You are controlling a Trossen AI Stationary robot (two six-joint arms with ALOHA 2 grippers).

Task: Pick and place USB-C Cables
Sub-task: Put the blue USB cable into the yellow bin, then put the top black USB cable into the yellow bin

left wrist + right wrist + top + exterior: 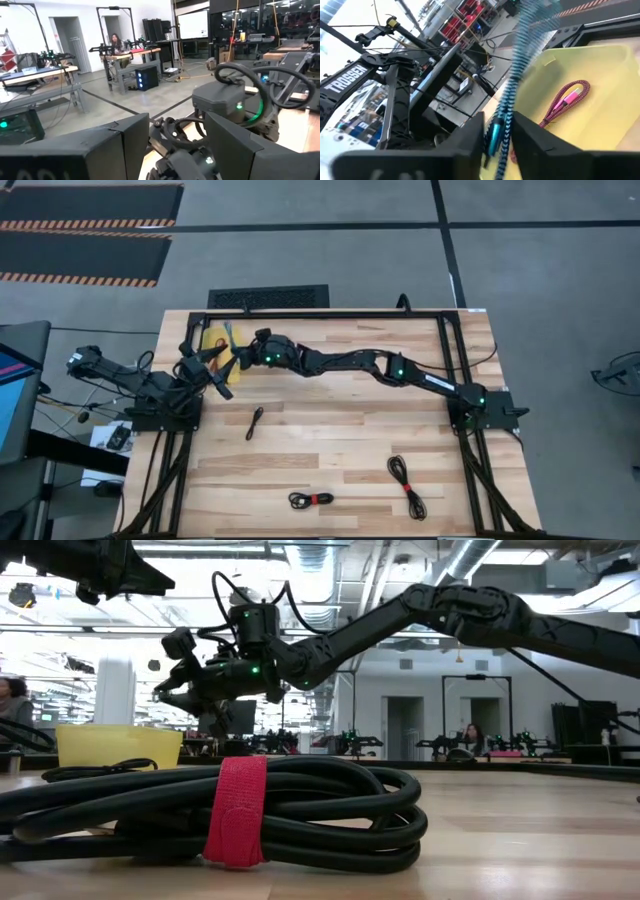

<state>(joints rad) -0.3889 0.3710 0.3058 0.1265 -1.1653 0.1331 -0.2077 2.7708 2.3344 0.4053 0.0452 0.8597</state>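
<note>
I am seeing the right gripper (243,352) reaching far across the table to the far left corner, where it is hanging just above the yellow bin (213,343). Its fingers are letting go of the teal-blue cable (512,95) — the wrist view is showing the braided cable between them, with its connector end near the fingertips and the rest blurred in front of the bin. The maroon-red cable (566,101) is lying inside the bin, folded in a loop with a pink plug at its middle.

The left gripper (222,376) is waiting at the left edge of the table, just beside the bin and close above the right gripper. Its fingers are partly open.

Three cables are lying on the wooden table (340,440). The plain black cable (254,423) is resting left of centre, well apart from the bin. One black cable with a red tie (311,499) is lying at the near edge, and the other black cable with a red tie (406,484) is lying near it, to the right — both well apart from the grippers.
</note>
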